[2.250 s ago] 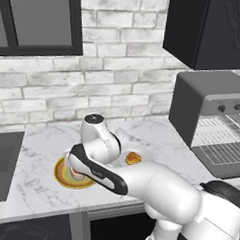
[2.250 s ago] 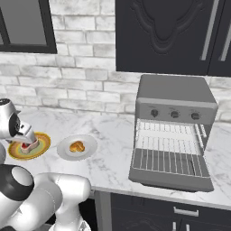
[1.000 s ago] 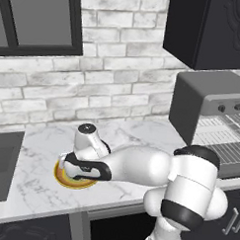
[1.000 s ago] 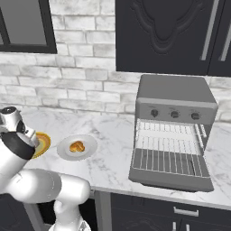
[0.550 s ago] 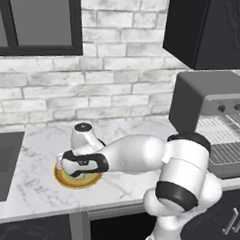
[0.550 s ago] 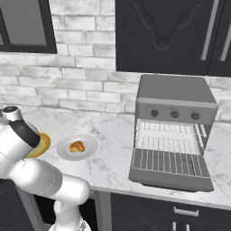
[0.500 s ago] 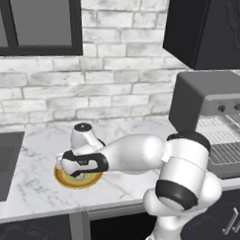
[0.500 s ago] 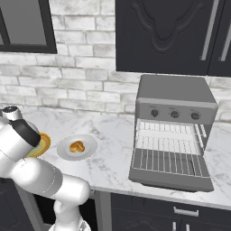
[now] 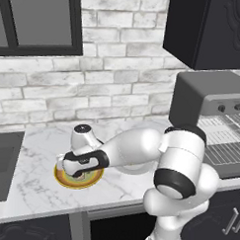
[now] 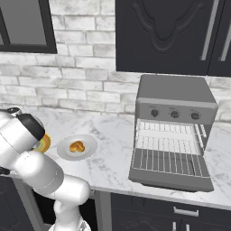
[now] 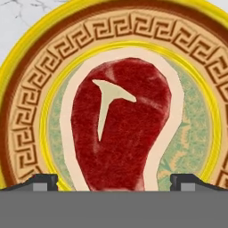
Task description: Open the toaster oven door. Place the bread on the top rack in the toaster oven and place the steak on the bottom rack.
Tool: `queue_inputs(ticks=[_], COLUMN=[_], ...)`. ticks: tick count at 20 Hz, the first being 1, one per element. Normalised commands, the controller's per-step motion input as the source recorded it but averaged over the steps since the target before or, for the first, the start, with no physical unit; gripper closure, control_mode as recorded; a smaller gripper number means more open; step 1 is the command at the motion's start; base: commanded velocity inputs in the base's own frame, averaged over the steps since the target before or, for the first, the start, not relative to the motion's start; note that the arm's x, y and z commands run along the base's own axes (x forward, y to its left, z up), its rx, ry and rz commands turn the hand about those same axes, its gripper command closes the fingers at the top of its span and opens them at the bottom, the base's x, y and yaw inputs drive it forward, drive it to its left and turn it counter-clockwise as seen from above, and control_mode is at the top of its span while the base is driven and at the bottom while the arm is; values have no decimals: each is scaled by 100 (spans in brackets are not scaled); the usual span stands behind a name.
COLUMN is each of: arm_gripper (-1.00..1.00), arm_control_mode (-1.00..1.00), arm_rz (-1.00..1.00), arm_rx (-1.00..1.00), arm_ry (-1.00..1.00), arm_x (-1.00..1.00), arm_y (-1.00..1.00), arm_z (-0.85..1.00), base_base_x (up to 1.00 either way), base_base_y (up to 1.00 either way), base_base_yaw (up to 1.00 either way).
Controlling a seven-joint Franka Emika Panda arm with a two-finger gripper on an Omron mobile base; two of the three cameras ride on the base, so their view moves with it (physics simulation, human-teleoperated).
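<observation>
— Hovering right over the steak, is it?
— Yes. The gripper hangs just above the steak, fingers spread wide, one tip on each side of the meat's near end, not closed on it.
— Where does the steak lie?
— On a yellow-rimmed plate with a key-pattern border, on the counter well left of the oven.
— And the bread?
— On a grey plate, between the patterned plate and the oven.
— The door?
— Folded down flat in front of the oven, handle toward the counter edge. Inside, the top rack and bottom rack both sit bare.
</observation>
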Motion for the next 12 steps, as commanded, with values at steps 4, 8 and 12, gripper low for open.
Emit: queue_inputs(ticks=[4,8,12], arm_gripper=[-100,-100,-100], arm_control_mode=[-100,-100,-100], arm_rz=[-5,-6,-5], arm_rx=[0,-1,0], arm_ry=[0,0,1], arm_x=[16,17,11], arm_y=[0,4,15], arm_z=[-1,-3,-11], base_base_x=[0,0,0], base_base_y=[0,0,0], base_base_yaw=[0,0,0])
